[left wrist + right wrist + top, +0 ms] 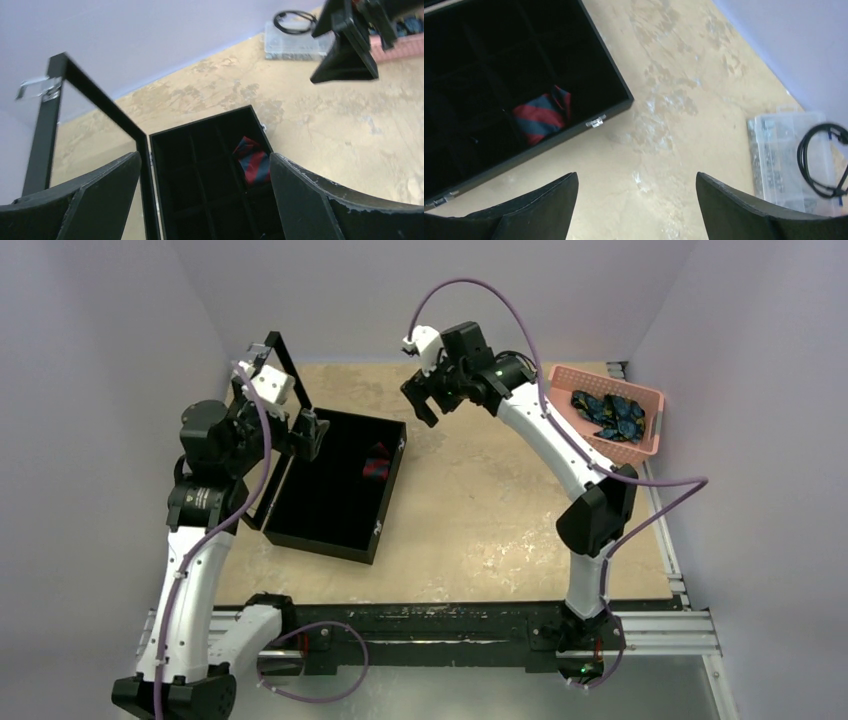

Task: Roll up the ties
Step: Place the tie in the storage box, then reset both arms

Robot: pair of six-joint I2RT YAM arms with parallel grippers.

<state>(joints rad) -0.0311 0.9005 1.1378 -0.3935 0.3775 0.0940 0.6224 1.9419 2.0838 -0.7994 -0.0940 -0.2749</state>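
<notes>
Risk lies first with the rolled maroon necktie with navy diagonal stripes [377, 462], sitting loose in one compartment of the open black divided case [388, 495]: nothing pins it, so the soft cloth may unroll. The right gripper [427, 405] hangs over the tan table [480, 520] beside the case, jaws wide and empty. The left gripper [205, 156], equally wide and empty, hovers by the upright lid [95, 92], which a careless swing could knock shut. The dark blue teal-patterned ties [610, 415] lie heaped in the pink plastic basket [610, 377], so one grab might lift several.

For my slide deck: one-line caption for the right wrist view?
Open right gripper hovers over the table beside the black case, a maroon striped tie in one compartment.
</notes>
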